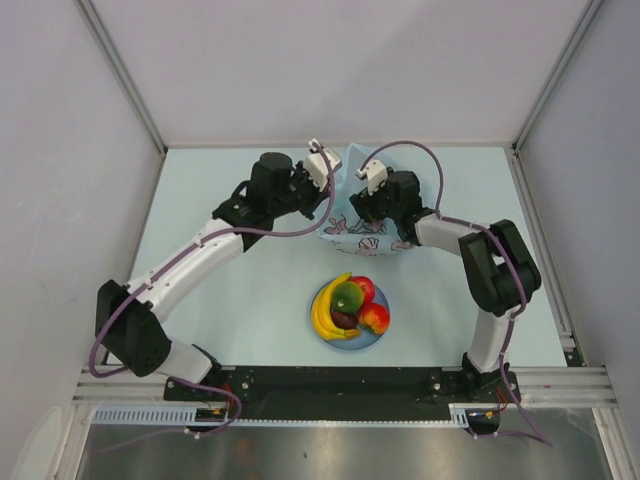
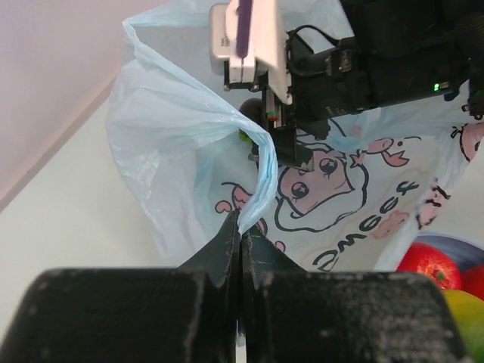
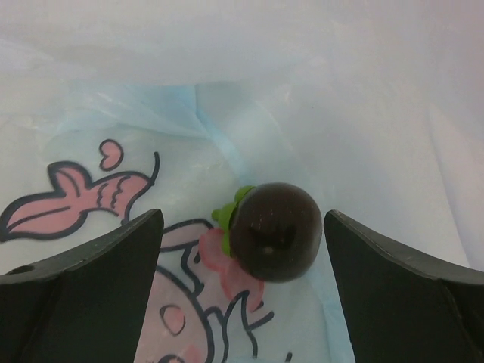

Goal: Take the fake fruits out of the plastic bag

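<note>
The light-blue plastic bag with the cartoon girl print lies at the table's middle back. My left gripper is shut on a fold of the bag's rim and holds it up. My right gripper is open inside the bag, its fingers on either side of a dark purple round fruit with a green cap, not touching it. A yellow banana, a green fruit, a dark fruit and red ones lie on the blue plate.
The plate of fruits stands in front of the bag, between the two arm bases. The right arm shows in the left wrist view, reaching into the bag's mouth. White walls with metal rails enclose the light table.
</note>
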### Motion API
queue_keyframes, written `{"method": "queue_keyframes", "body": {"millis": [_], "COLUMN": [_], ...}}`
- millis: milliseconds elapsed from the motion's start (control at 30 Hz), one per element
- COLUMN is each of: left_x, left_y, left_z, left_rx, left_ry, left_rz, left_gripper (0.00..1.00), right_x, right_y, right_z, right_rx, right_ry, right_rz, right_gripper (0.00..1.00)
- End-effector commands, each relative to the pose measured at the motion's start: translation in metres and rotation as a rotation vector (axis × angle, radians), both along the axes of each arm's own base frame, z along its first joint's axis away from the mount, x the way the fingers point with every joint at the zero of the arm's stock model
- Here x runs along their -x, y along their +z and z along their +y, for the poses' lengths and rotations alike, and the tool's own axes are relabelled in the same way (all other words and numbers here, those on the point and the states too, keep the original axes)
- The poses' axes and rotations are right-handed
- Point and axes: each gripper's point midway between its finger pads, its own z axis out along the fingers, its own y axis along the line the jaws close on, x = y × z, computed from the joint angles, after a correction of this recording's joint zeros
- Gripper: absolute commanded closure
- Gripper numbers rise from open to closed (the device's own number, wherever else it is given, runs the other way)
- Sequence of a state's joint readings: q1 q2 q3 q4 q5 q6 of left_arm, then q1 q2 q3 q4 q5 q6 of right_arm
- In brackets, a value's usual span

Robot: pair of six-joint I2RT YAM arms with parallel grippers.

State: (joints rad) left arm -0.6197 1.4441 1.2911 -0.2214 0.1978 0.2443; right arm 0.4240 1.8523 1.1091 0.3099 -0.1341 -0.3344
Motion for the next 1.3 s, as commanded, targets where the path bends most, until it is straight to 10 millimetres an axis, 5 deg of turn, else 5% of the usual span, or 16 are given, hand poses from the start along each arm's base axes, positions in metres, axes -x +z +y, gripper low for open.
{"method": "queue_keyframes", "body": {"millis": [0,267,500,733,933,1267], "left_x": [-0.011,-0.017,-0.022,-0.027,-0.03,-0.033], "left_y": [0.017,0.014,0.01,0.006,0.004,-0.006], "left_z": [-0.011,-0.009,-0.011,-0.015,-0.017,-0.017], "left_rx": [0.004,-0.038,-0.043,-0.037,-0.036,-0.052], "left_ry": [-0.043,-0.041,-0.028,-0.02,-0.017,-0.008], "left_rz": [-0.088,-0.107,-0.108,-0.083,-0.073,-0.054], "left_gripper": [1.0,1.0,1.0,1.0,1.0,1.0], "right_x": [-0.037,-0.072,-0.069,-0.057,-0.051,-0.058], "right_y": [0.029,-0.011,-0.013,-0.019,-0.037,-0.006], "right_z": [0.005,-0.021,-0.042,-0.042,-0.055,-0.048], "right_rx": [-0.006,0.189,0.216,0.232,0.274,0.162], "right_ry": [-0.039,-0.139,-0.192,-0.167,-0.19,-0.093], "right_rz": [-0.147,-0.155,-0.071,-0.009,0.051,0.002], "right_gripper": [0.06,0.03,0.0,0.0,0.0,0.51]}}
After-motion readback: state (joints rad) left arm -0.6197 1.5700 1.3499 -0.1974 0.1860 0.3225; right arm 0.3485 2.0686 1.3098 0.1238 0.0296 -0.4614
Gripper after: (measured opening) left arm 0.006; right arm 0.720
